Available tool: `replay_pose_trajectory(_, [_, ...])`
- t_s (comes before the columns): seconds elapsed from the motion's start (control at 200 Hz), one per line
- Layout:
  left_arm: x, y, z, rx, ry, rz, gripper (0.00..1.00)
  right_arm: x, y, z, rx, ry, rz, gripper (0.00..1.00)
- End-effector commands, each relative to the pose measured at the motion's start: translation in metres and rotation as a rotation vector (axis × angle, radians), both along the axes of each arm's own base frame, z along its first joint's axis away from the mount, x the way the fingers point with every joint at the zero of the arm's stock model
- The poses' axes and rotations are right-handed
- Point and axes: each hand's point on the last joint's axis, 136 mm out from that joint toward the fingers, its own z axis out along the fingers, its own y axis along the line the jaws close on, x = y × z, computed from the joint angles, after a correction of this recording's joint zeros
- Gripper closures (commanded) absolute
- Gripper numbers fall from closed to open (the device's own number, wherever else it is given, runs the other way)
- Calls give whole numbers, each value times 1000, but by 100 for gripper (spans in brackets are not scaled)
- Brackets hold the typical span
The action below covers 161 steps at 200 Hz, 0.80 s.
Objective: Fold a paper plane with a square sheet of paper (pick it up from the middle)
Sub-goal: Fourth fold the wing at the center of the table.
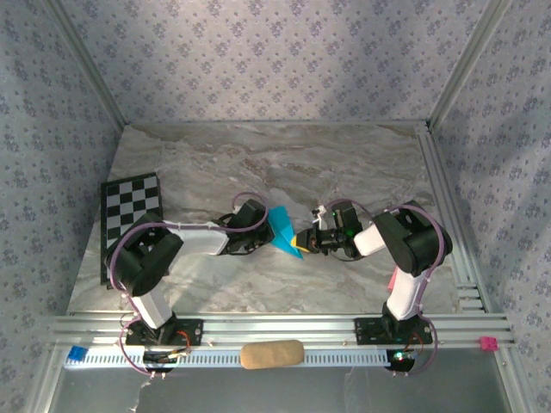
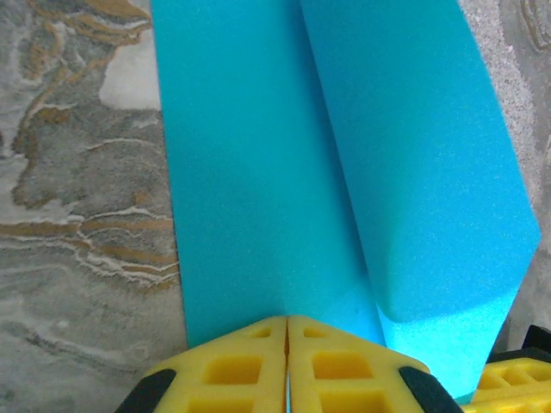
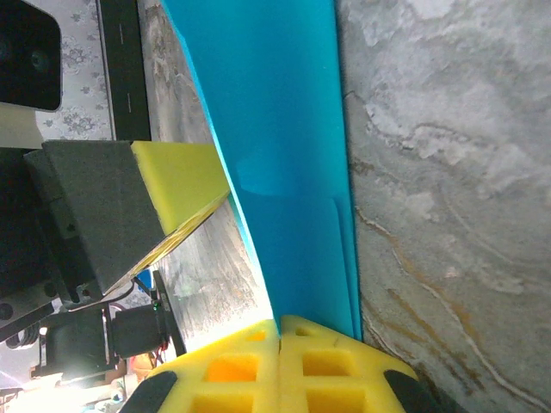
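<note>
The square sheet of paper (image 1: 281, 227), bright turquoise and folded into a creased pointed shape, lies between my two grippers on the middle of the marble table (image 1: 258, 159). My left gripper (image 1: 265, 227) is shut on its left side. In the left wrist view the yellow fingers (image 2: 232, 370) meet at the paper's (image 2: 258, 172) near edge, and a raised flap (image 2: 430, 172) lies to the right of the crease. My right gripper (image 1: 301, 240) is shut on the paper's lower right end. The sheet (image 3: 284, 155) comes out edge-on from that gripper's (image 3: 280, 321) closed tips.
A black-and-white checkered board (image 1: 131, 206) lies at the table's left edge. A tan oblong block (image 1: 271, 354) rests on the near rail, with a small blue piece (image 1: 77, 353) and a pink piece (image 1: 488, 343) at its ends. Aluminium rails (image 1: 448, 215) border the right side.
</note>
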Motion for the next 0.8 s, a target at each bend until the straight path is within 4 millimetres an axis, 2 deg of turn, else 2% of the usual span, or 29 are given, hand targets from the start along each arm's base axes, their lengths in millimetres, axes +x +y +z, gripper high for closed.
replay_pose_trajectory(0.0, [-13,16,-12,69,44,18,90,-12,-7,-18,-63,79,-23,100])
replay_pose_trajectory(0.175, [-11,13,-8,60,30,9,90,-14,-5,-22,-83,90,-2,100])
replay_pose_trajectory(0.42, [-8,9,0,56,3,-21,88,-17,-11,-41,-131,171,-14,100])
replay_pose_trajectory(0.705, [7,-8,34,-5,-116,-86,85,-19,-14,-50,-142,210,-17,100])
replay_pose_trajectory(0.799, [10,-20,47,-52,-151,-126,85,-19,-15,-50,-142,219,-23,100])
